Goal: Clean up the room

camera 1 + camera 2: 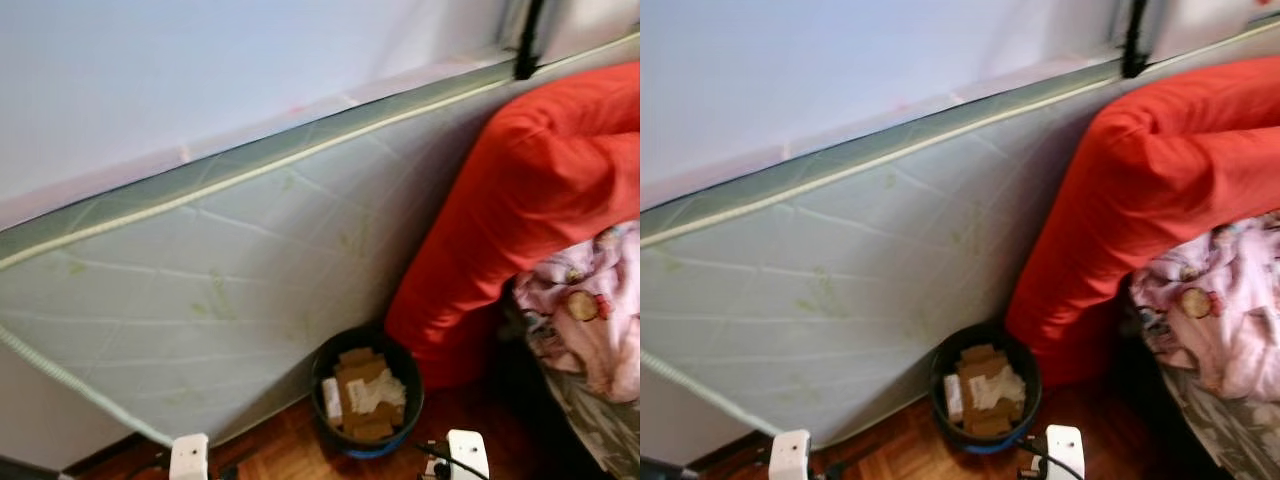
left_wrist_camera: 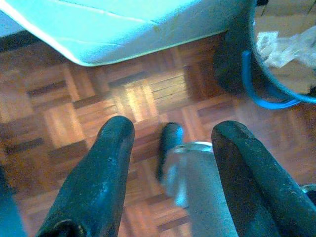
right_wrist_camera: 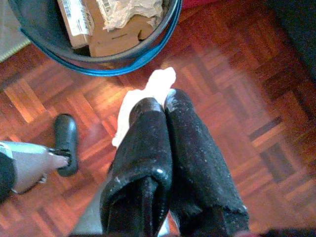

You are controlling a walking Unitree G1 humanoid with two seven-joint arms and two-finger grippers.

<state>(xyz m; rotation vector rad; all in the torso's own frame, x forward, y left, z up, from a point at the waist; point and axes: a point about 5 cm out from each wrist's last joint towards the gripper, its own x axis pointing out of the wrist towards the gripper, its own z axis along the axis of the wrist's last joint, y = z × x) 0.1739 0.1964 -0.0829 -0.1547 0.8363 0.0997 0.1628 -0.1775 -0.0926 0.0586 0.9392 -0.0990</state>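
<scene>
The right gripper point(image 3: 158, 106) was clamped on a white scrap point(image 3: 148, 96) beside the bin point(image 3: 123, 66); it should be carried over the rim before release, while the left gripper point(image 2: 173, 143) hung wide open and empty.

Black bin point(image 1: 985, 400) of cardboard, leaning mattress point(image 1: 840, 290), red bedding point(image 1: 1140, 200)

Pale quilted mattress point(image 1: 230, 290) stood on edge against the white wall point(image 1: 200, 70), filling 9 to 12 o'clock; red duvet point(image 1: 520, 200) draped at 2 o'clock over pink patterned bedding point(image 1: 590, 310) at 3 o'clock; parquet floor point(image 1: 300, 445) along 6 o'clock.
</scene>
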